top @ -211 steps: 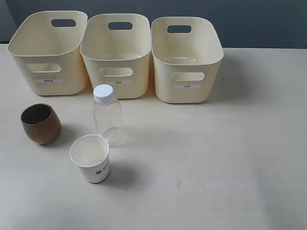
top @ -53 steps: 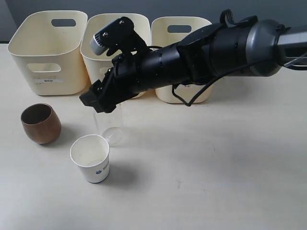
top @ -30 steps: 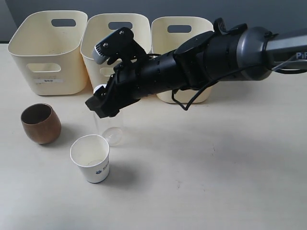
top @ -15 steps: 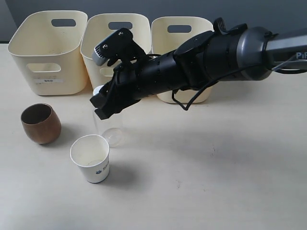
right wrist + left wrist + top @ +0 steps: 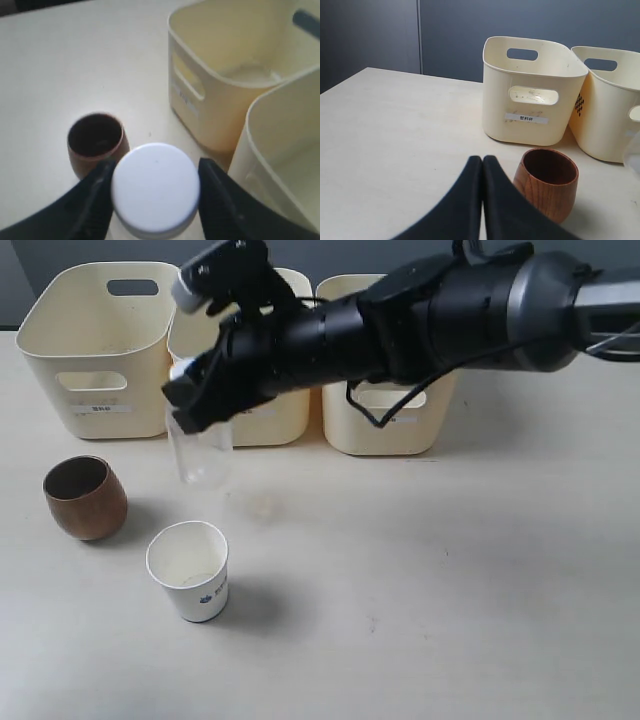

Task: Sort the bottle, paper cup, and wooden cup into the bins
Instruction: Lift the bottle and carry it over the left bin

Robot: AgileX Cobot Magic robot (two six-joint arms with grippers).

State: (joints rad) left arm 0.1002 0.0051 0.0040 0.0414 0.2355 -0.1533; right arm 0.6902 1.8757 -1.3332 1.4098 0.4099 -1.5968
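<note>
Pale cream tabletop (image 5: 480,580), matte and lightly scuffed, is filling the exterior view; a dark blue-grey wall is closing off the far side of the room behind it. Three cream bins are standing in a row along the far edge: the left bin (image 5: 98,345), the middle bin (image 5: 262,410) and the right bin (image 5: 390,415), each showing a handle slot and a small white label on its near face. The right arm is reaching across from the right, and the right end effector (image 5: 190,400) is gripping the bottle (image 5: 200,450) at its white cap (image 5: 155,187), one dark finger (image 5: 95,200) pressing on each side of it. The bottle is hanging clear of the tabletop, in front of the gap between the left and middle bins. The wooden cup (image 5: 85,498) is standing upright at near left, and the paper cup (image 5: 189,570) is standing upright nearer still, slightly to its right. The left end effector (image 5: 482,172) is resting with its fingers pressed together, holding nothing, well short of the wooden cup, out of the exterior view.
</note>
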